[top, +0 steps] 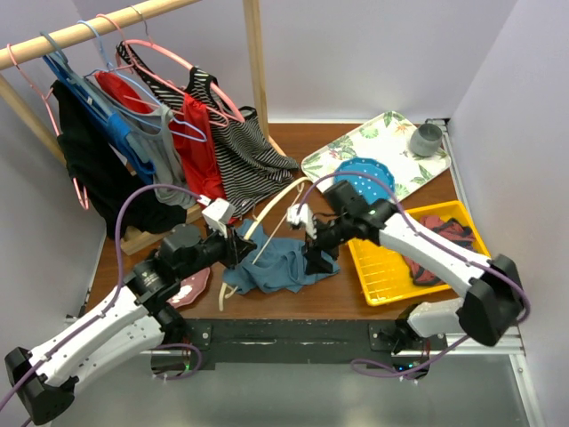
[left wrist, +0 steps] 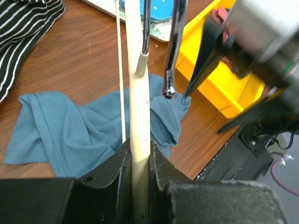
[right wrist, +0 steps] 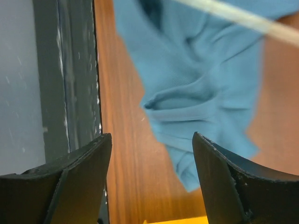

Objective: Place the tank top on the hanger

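Note:
The teal-blue tank top point(top: 271, 267) lies crumpled on the wooden table near its front edge. The cream hanger point(top: 277, 206) slants over it. My left gripper point(top: 236, 251) is shut on one cream arm of the hanger. In the left wrist view the hanger point(left wrist: 138, 112) runs up from between the left gripper's point(left wrist: 140, 161) jaws, its metal hook point(left wrist: 170, 56) over the tank top point(left wrist: 70, 135). My right gripper point(top: 316, 260) hovers open just above the cloth's right end. In the right wrist view the right gripper point(right wrist: 152, 158) holds nothing, with the tank top point(right wrist: 196, 93) and hanger point(right wrist: 243, 18) beyond it.
A yellow bin point(top: 391, 267) with dark red cloth stands right of the tank top. A floral tray point(top: 364, 142) with a grey cup point(top: 425, 140) sits at the back right. A rack at back left carries garments on pink and blue hangers, including a striped top point(top: 240, 147).

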